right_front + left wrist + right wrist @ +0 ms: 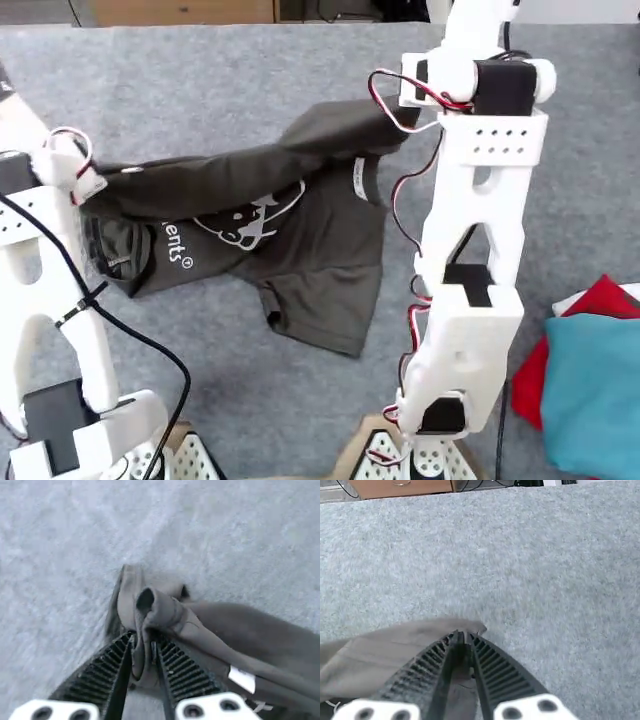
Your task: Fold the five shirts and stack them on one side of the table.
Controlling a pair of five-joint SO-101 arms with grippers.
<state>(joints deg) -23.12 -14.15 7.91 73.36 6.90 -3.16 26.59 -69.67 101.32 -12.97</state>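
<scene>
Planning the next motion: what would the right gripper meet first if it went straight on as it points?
Likely the grey table cover just beyond the edge of the dark shirt that the right gripper pinches; depth unclear.

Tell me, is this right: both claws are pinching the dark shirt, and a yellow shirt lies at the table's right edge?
Not quite. The left gripper and right gripper do pinch the dark shirt, but the high view shows a teal shirt at the right edge, not a yellow one.

Dk shirt [300, 250] part-lifted, centre; red/teal pile [585, 390] rt edge.
</scene>
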